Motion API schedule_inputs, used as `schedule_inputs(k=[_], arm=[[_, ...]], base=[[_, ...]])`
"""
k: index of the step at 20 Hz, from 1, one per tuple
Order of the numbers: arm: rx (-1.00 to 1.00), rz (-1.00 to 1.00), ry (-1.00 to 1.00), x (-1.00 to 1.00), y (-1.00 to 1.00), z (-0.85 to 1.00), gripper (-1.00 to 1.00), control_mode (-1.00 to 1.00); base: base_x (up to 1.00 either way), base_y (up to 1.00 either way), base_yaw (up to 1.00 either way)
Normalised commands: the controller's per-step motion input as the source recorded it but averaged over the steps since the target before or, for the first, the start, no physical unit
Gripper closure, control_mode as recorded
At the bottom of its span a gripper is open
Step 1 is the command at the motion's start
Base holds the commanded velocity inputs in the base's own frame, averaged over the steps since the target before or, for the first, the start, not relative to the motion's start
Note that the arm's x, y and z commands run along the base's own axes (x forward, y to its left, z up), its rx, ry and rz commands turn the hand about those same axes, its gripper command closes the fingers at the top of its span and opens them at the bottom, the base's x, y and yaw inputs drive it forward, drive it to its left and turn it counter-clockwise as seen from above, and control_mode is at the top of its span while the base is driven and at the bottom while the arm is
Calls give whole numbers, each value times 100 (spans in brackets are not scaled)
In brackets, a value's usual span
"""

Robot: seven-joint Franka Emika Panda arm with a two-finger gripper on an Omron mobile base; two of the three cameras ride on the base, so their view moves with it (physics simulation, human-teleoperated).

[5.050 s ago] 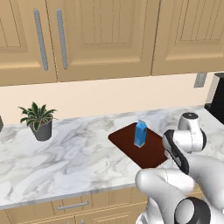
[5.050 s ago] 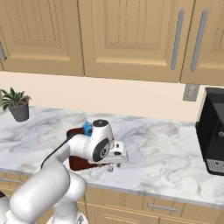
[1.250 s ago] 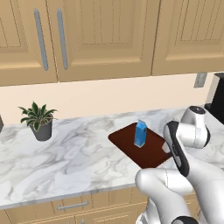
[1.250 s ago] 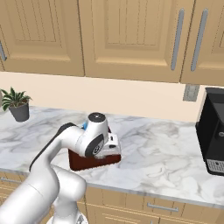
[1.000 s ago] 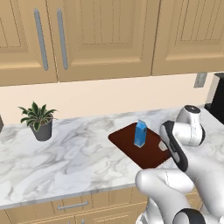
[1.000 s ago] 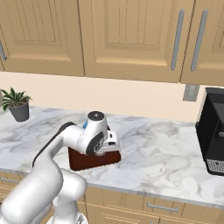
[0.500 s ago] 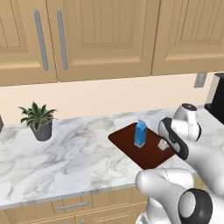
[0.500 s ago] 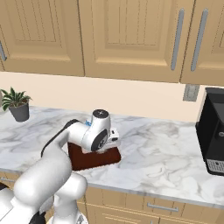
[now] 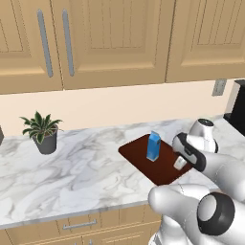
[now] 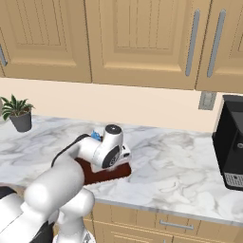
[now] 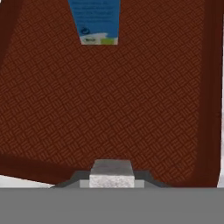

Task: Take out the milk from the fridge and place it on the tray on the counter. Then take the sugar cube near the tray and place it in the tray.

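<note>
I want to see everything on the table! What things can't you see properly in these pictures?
- Flat reddish-brown tray: in the right base view, the white arm covers most of it.
- Small blue milk carton: same view, a sliver peeks past the arm; its top is cut off in the hand view.
- Tiny white sugar cube in the shut gripper: whether it touches the tray is unclear.
</note>
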Motion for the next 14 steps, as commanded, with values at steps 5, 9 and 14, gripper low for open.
schedule_inputs(k=[5, 9, 14], arm=[[0, 4, -1, 18, 0, -32, 100, -100], [0, 3, 0, 25, 0, -16, 100, -100], [0, 0, 0, 28, 4, -5, 100, -100]], base=[[0, 0, 0], [0, 0, 0], [0, 0, 0]])
